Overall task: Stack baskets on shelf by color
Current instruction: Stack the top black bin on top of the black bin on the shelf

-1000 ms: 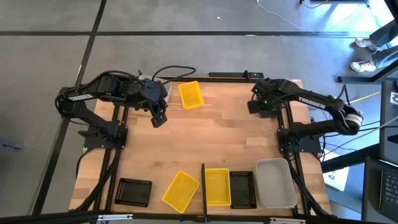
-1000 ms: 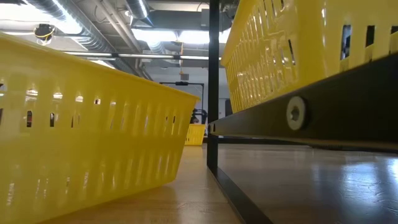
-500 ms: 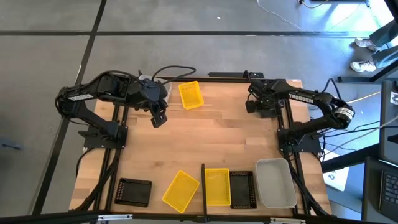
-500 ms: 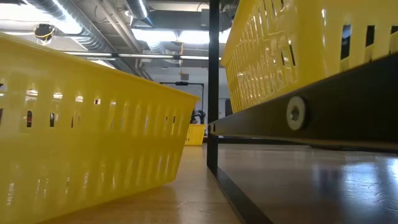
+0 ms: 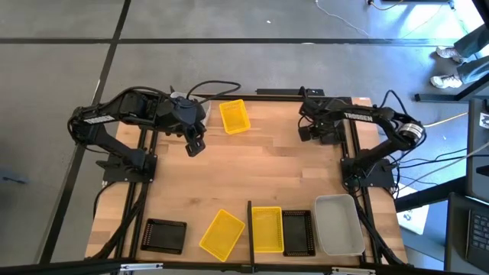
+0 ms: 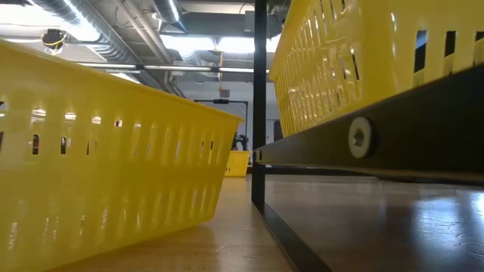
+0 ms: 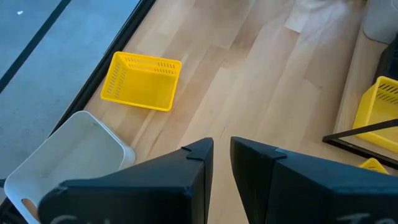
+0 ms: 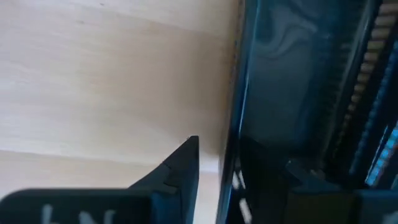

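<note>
Yellow basket is sitting near your left gripper, fingers narrowly parted, gripping nothing; right gripper is hovering empty, fingers spread.

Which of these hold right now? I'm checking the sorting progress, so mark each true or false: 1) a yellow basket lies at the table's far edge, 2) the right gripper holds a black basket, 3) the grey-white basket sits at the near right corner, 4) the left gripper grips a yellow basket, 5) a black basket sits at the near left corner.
1) True: a yellow basket lies at the far edge.
2) False: the right gripper holds nothing, hanging over bare table.
3) True: the grey-white basket sits there.
4) False: the left gripper holds nothing, with its fingers slightly apart.
5) True: a black basket sits there.
</note>
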Controlling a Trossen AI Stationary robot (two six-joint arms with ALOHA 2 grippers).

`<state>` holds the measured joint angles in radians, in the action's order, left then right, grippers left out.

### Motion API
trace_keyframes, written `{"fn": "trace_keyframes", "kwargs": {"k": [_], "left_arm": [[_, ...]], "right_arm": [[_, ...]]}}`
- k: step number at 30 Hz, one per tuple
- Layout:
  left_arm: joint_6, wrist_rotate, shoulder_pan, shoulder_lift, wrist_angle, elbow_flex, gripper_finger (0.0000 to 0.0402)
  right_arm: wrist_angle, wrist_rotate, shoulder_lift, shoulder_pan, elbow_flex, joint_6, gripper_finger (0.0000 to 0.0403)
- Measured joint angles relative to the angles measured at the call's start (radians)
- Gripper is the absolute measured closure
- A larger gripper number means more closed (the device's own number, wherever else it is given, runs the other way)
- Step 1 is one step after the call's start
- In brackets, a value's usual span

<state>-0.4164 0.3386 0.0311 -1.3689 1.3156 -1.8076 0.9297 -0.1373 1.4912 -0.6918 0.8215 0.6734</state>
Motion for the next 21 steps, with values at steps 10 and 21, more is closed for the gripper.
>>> {"fn": "trace_keyframes", "kwargs": {"k": [10, 21], "left_arm": [[0.000, 0.000, 0.000, 0.000, 0.000, 0.000, 0.0354], [0.097, 0.000, 0.000, 0.000, 0.000, 0.000, 0.0354]], "right_arm": [[-0.011, 0.029, -0.019, 0.003, 0.001, -0.105, 0.0392], [0.273, 0.075, -0.183, 0.165, 0.159, 0.102, 0.0400]]}}
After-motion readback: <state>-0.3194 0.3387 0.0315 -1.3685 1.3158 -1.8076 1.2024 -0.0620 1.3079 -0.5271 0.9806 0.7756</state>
